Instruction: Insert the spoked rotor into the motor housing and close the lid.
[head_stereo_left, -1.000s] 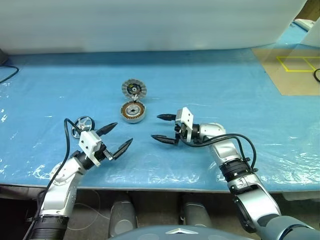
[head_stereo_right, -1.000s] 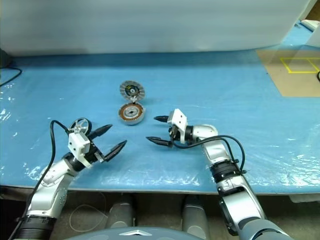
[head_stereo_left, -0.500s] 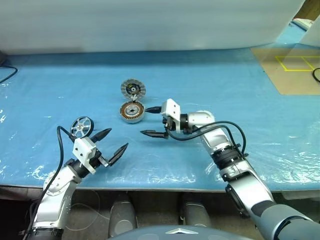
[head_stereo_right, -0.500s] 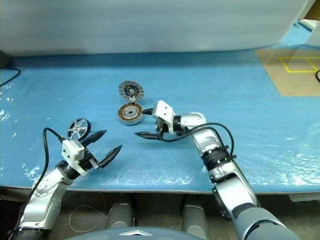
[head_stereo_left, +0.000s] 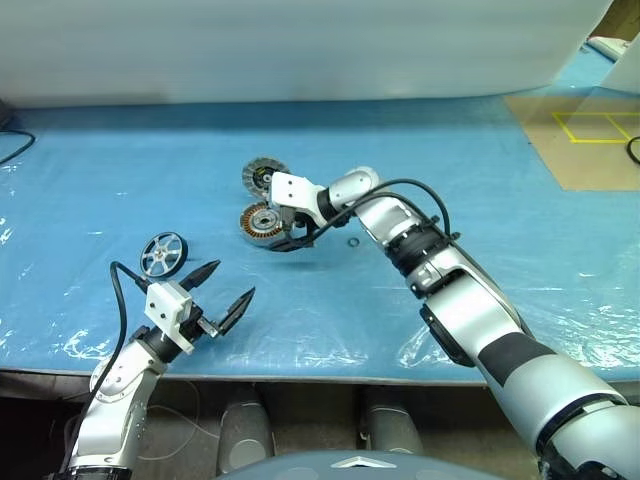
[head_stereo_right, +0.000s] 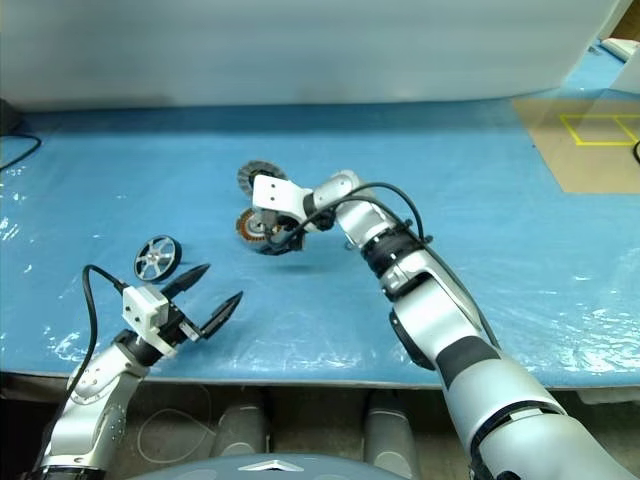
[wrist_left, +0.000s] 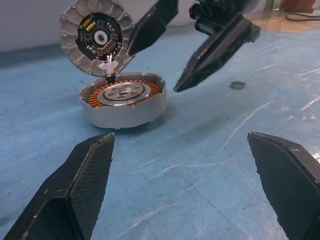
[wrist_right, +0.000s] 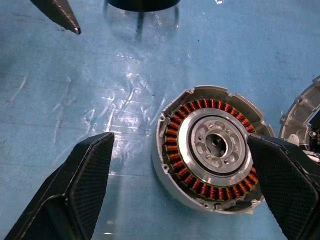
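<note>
Your right gripper (head_stereo_left: 290, 232) hung over the motor housing (head_stereo_left: 263, 223), fingers wide, empty. Lid (head_stereo_left: 262, 176) stood hinged open at its 12 o'clock. Spoked rotor (head_stereo_left: 163, 254) lay on the tabletop (head_stereo_left: 480, 180) at 8 o'clock, near your wide-open left gripper (head_stereo_left: 222, 292).

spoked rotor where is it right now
In the left eye view the spoked rotor rests on the blue table cover at the robot's left, just beyond the open left end effector and well left of the motor housing.
</note>
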